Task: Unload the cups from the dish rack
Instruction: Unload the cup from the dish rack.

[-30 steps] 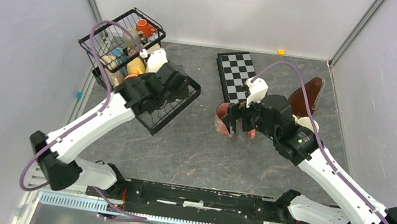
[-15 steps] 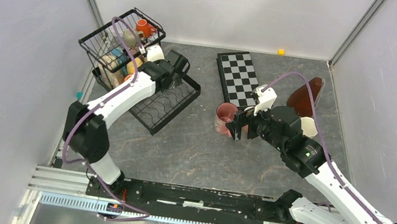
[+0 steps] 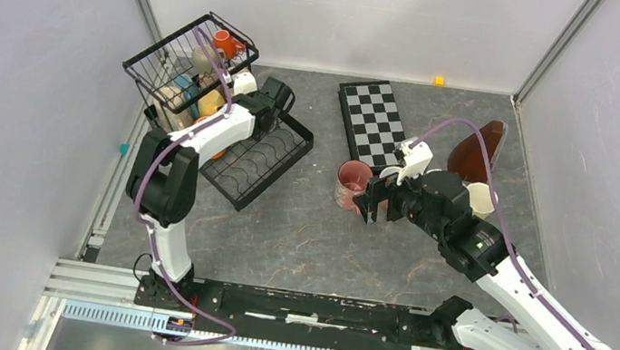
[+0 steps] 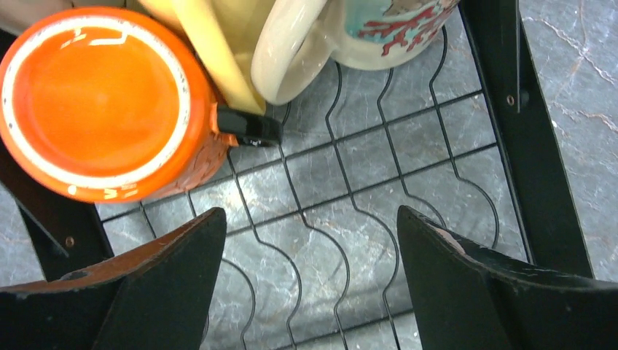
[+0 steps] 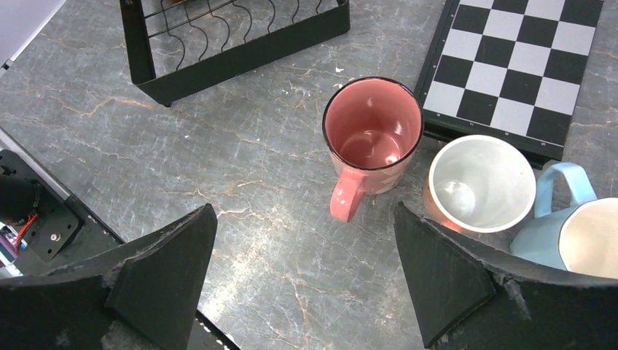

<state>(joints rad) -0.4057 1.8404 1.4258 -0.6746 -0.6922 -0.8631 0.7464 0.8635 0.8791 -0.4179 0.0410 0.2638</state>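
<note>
Your worktop (image 3: 296,246) carries the dish rack (image 3: 274,176) at far left and the checkerboard (image 3: 373,120) behind; your left gripper (image 4: 310,219) hovers over the rack's tray, fingers apart, holding nothing; your right gripper (image 5: 304,219) hangs above the worktop, fingers wide apart, empty; in the tray an orange cup (image 4: 98,102) touches a yellow cup (image 4: 218,44), a cream cup (image 4: 350,36) just beside; 3 stand upright by the checkerboard: pink cup (image 5: 373,131), pale cup (image 5: 481,182), light blue cup (image 5: 576,237).

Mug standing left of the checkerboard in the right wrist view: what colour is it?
The mug is pink with a dark rim; right wrist view.
</note>
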